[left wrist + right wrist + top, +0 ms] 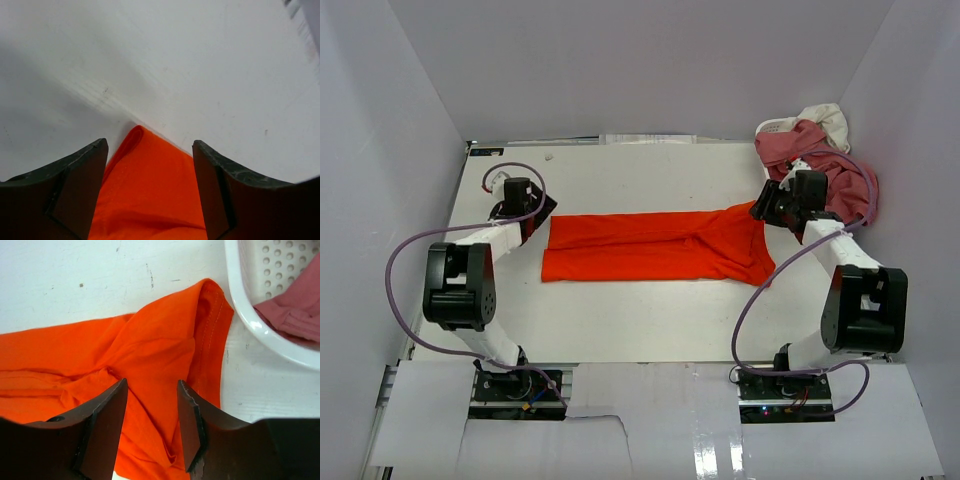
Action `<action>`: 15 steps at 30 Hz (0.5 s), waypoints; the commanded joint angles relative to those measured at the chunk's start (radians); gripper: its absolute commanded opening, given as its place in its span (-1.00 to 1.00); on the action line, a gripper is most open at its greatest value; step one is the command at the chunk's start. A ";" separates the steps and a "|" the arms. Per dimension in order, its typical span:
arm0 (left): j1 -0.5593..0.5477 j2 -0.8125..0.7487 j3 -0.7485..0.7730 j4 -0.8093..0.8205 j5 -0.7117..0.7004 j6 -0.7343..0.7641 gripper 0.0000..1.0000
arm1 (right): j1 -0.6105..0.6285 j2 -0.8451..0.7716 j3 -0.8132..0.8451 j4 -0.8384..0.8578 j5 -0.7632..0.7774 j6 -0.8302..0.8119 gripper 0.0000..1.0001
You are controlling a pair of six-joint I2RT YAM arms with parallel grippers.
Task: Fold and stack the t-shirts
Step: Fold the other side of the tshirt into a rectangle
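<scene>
The orange-red t-shirt [650, 250] lies folded into a long band across the middle of the table. My left gripper [542, 215] is open at the band's left end; in the left wrist view the shirt's corner [150, 190] sits between the open jaws of the gripper [150, 145]. My right gripper [760, 210] is open over the right end; in the right wrist view its jaws [150, 385] stand apart over rumpled cloth [150, 340] beside a stitched hem. The rose-pink shirt [820, 160] and the cream-white one [830, 118] are heaped at the back right.
The white perforated basket [245, 305] stands just right of the orange shirt's end, with pink cloth [295, 310] in it. White walls close in the table on the left, back and right. Purple cables loop off both arms.
</scene>
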 commanded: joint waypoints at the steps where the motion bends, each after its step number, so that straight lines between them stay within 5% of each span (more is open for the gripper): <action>1: 0.002 0.045 0.017 0.011 0.072 0.023 0.56 | 0.003 0.053 0.084 0.003 -0.024 -0.009 0.01; 15: 0.014 0.097 -0.002 0.078 0.087 0.017 0.21 | 0.003 0.206 0.199 -0.050 0.088 0.002 -0.03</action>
